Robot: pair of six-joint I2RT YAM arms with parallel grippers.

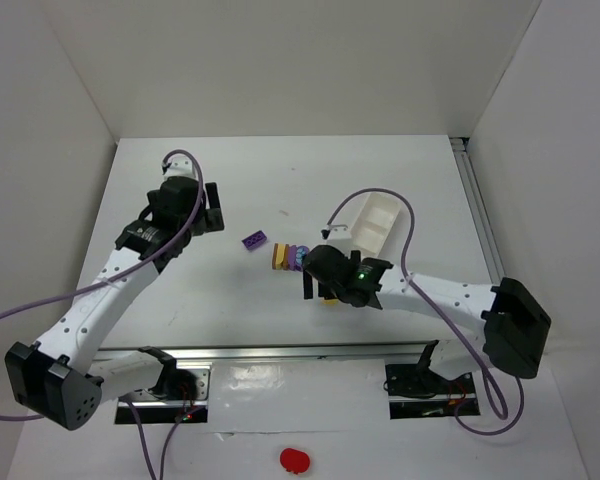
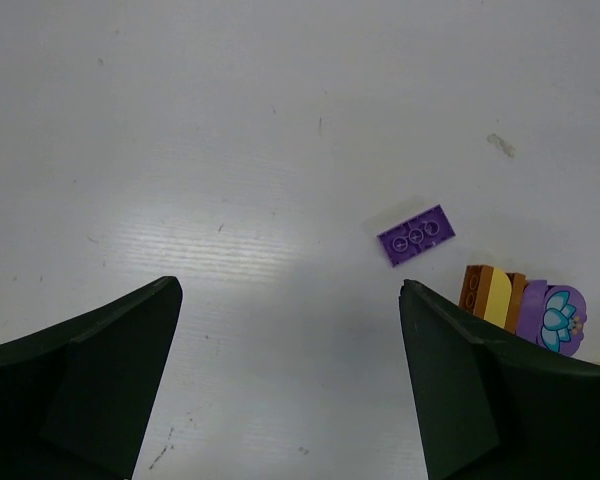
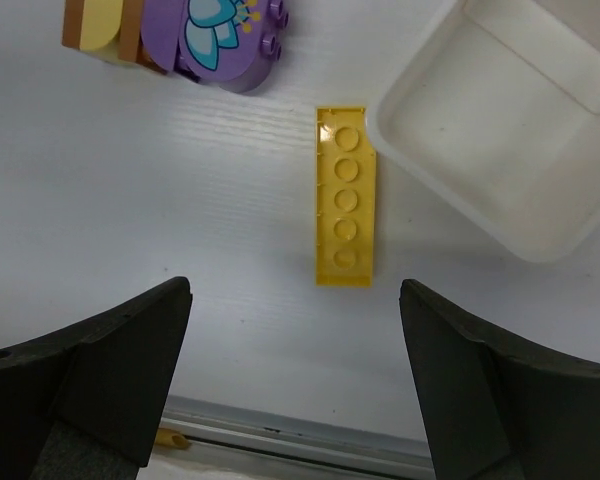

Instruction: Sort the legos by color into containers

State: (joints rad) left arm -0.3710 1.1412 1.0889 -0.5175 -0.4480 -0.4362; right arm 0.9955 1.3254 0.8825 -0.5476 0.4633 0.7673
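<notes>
A flat purple lego (image 1: 255, 240) (image 2: 416, 235) lies alone on the white table. Just right of it is a tight cluster of orange, yellow and purple legos (image 1: 288, 257) (image 2: 520, 305) (image 3: 175, 35). A long flat yellow lego (image 3: 343, 195) lies beside the corner of a white container (image 1: 373, 222) (image 3: 500, 130). My right gripper (image 1: 318, 288) (image 3: 295, 290) hangs open just short of the plate's near end, holding nothing. My left gripper (image 1: 212, 208) (image 2: 290, 290) is open and empty over bare table, left of the purple lego.
A metal rail (image 1: 300, 352) (image 3: 280, 435) runs along the table's near edge, with a small yellow piece (image 3: 170, 438) lying in it. Another rail (image 1: 477, 210) lines the right side. White walls enclose the table. A red object (image 1: 294, 459) sits below the rail.
</notes>
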